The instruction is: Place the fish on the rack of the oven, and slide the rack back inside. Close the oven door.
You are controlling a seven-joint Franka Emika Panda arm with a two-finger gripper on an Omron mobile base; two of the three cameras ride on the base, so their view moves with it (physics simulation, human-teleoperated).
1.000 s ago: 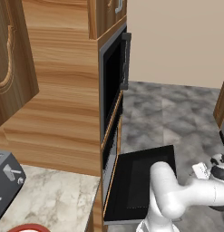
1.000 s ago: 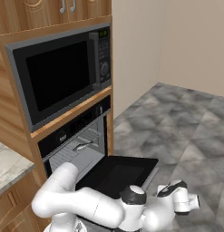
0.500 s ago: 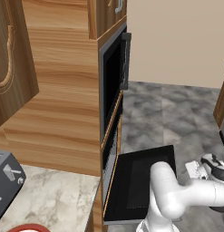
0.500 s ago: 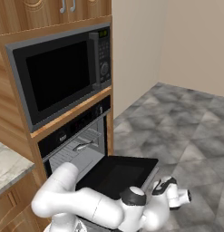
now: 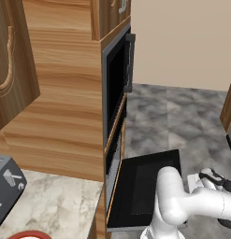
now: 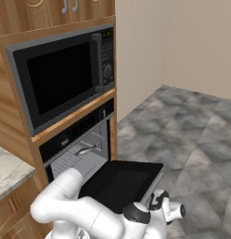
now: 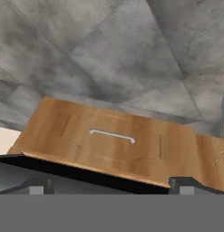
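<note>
The fish (image 6: 84,150) lies on the rack (image 6: 77,156) inside the oven (image 6: 79,151), up and well away from the gripper (image 6: 169,209), which hangs low beyond the outer edge of the oven door (image 6: 119,182), jaws spread wide and holding nothing. In the right base view the rack looks already back inside the cavity, so the step in hand is judged to be closing the door. To do it well, the gripper should come under the free edge near the handle and push up and toward the oven in an arc about the hinge, keeping clear of the arm's own elbow, which sits above the panel. The hand view looks at a wooden drawer front (image 7: 109,136) with 1 handle and grey floor (image 7: 109,50). The microwave (image 6: 65,77) above the oven is closed.
</note>
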